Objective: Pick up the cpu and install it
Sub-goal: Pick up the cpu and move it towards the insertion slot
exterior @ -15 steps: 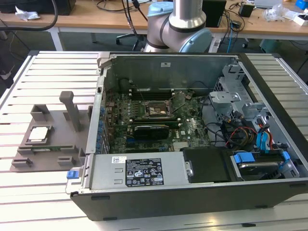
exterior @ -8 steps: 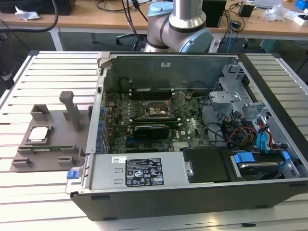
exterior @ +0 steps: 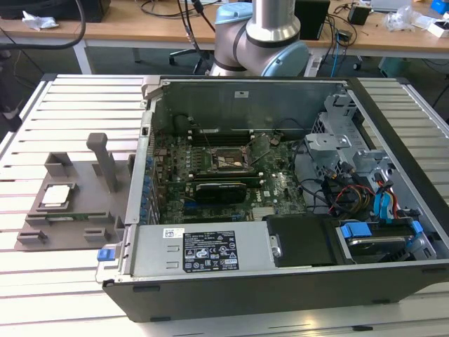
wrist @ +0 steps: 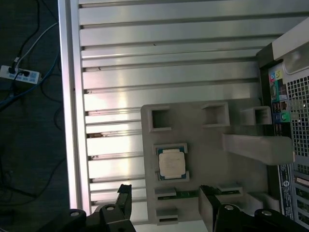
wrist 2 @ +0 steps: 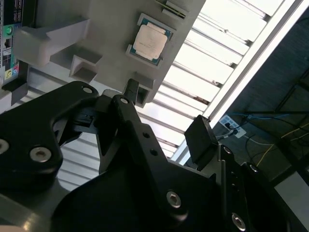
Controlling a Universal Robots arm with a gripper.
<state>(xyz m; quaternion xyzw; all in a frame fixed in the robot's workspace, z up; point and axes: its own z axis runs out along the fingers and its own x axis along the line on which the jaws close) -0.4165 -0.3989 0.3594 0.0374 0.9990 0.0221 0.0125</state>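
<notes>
The cpu (exterior: 56, 196), a small silvery square chip, lies flat in a recess of a grey holder block (exterior: 84, 175) at the exterior view's left, beside the open computer case. Both wrist views look down on the cpu (wrist: 172, 162) (wrist 2: 150, 39) from some height. My gripper (wrist: 166, 203) (wrist 2: 166, 113) hangs above the holder, open, with its black fingers (wrist: 124, 193) wide apart and nothing between them. It is apart from the chip. Inside the case, the black socket frame (exterior: 228, 161) sits on the green motherboard.
The open case (exterior: 280, 281) has tall metal walls. It holds a long black expansion card (exterior: 221, 189), cables, drive bays (exterior: 379, 239) and a power supply. An upright grey post (exterior: 104, 158) rises from the holder near the chip. Slatted metal table (exterior: 63, 98) surrounds everything.
</notes>
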